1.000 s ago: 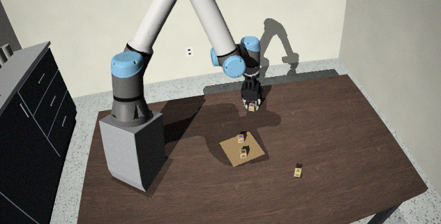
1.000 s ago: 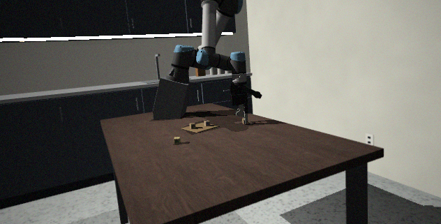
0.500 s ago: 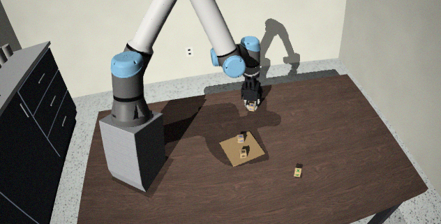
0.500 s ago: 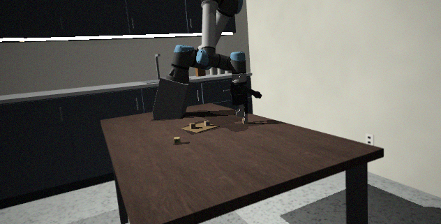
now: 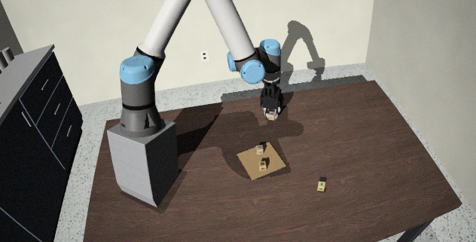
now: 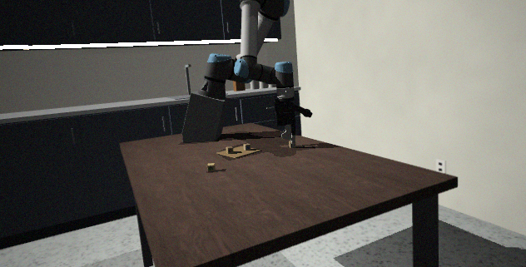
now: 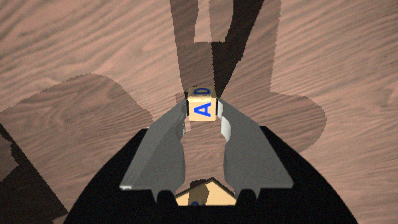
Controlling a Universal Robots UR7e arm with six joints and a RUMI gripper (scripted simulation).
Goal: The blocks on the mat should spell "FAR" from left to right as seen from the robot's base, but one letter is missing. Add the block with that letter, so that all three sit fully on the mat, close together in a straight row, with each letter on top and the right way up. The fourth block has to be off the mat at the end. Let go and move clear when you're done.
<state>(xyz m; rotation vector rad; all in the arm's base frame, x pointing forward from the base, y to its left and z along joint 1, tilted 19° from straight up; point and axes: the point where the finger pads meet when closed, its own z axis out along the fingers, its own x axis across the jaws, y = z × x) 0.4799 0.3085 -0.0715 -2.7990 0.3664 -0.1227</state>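
My gripper (image 5: 271, 115) (image 6: 290, 141) (image 7: 201, 100) is shut on a wooden block with a blue letter A (image 5: 271, 116) (image 7: 202, 107) facing the wrist camera. It is low at the table top, beyond the tan mat (image 5: 276, 162) (image 6: 239, 154) on its far side from the front edge. Two letter blocks stand on the mat with a gap between them: one (image 5: 259, 149) (image 6: 246, 146) at its far edge, one (image 5: 263, 166) (image 6: 229, 150) nearer the front. Their letters are too small to read. A fourth block (image 5: 321, 185) (image 6: 211, 167) with a green mark lies off the mat, to its front right.
The arm's grey base (image 5: 144, 162) (image 6: 203, 116) stands on the dark wooden table (image 5: 376, 143) (image 6: 291, 204) at the left. A dark cabinet (image 5: 34, 124) is beside the table, and walls stand behind it and to its right.
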